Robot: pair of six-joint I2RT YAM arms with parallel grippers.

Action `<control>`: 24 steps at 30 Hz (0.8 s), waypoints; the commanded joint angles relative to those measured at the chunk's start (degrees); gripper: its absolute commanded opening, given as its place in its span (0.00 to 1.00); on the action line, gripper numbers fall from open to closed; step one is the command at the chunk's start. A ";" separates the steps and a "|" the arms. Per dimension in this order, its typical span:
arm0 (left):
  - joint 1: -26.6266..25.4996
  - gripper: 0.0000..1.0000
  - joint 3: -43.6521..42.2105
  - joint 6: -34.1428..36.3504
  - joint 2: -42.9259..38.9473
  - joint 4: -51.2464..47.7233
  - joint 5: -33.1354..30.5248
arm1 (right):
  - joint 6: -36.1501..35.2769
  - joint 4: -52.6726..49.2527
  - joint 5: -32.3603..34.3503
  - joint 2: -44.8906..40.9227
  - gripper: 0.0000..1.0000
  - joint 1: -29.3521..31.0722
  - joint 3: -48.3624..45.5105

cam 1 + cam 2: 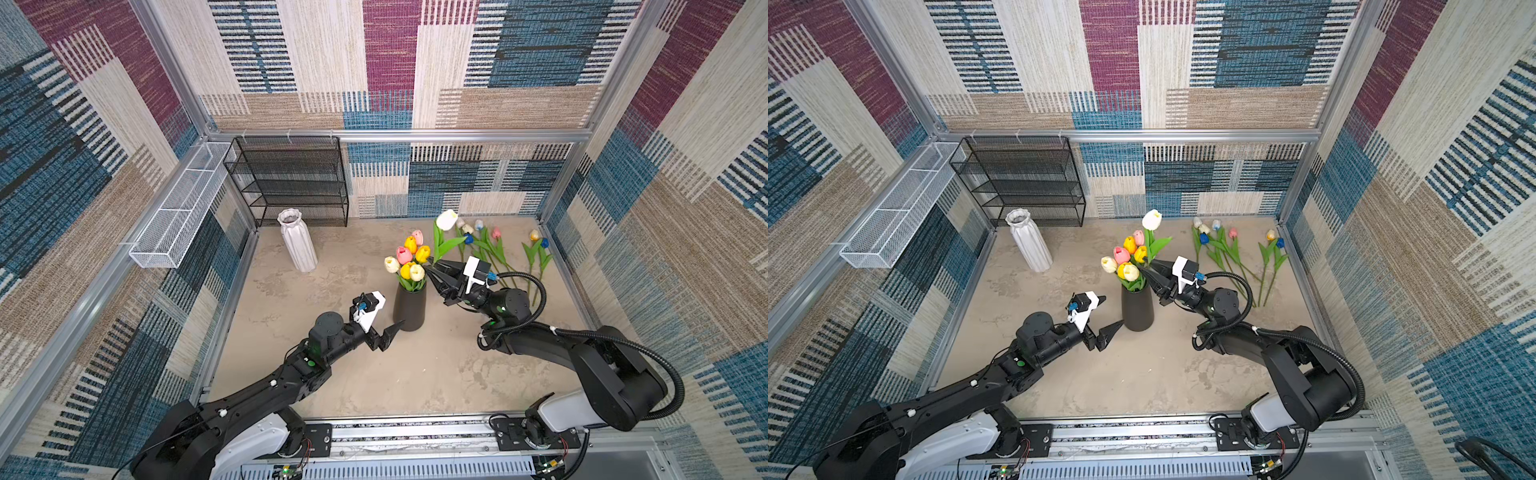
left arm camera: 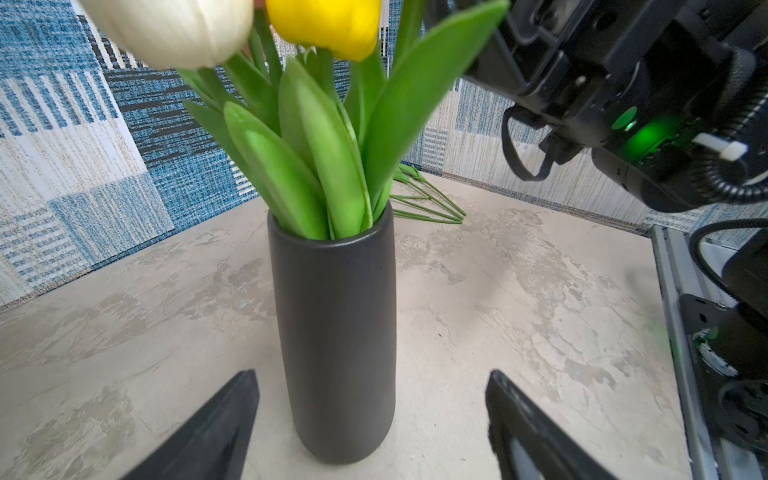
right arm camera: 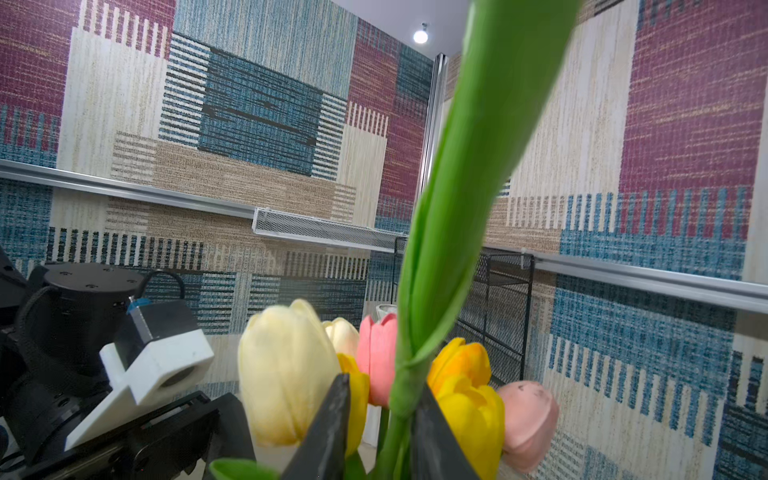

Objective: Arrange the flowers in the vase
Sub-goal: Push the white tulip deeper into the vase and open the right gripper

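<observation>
Entry: all 4 views checked. No text, label, brand mark, number or sign can be read on anything in view.

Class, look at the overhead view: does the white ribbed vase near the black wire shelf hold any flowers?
No, the white vase stands with nothing in its mouth; the tulips sit in the black vase.
</observation>
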 commanded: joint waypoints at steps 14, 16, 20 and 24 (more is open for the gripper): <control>0.06 0.89 -0.28 -0.06 1.24 4.61 -0.32 | -6.40 -15.51 3.39 -5.33 0.12 -0.07 4.84; 0.06 0.89 -0.35 -0.06 1.60 4.91 -0.32 | -6.49 -17.05 3.81 -5.36 0.08 -0.07 5.23; 0.06 0.89 -0.11 -0.15 2.08 5.19 -0.14 | -7.05 -21.52 4.35 -5.78 0.07 -0.10 6.74; 0.06 0.89 -0.08 0.11 1.86 4.98 -0.32 | -7.11 -25.94 5.09 -6.55 0.06 -0.07 8.70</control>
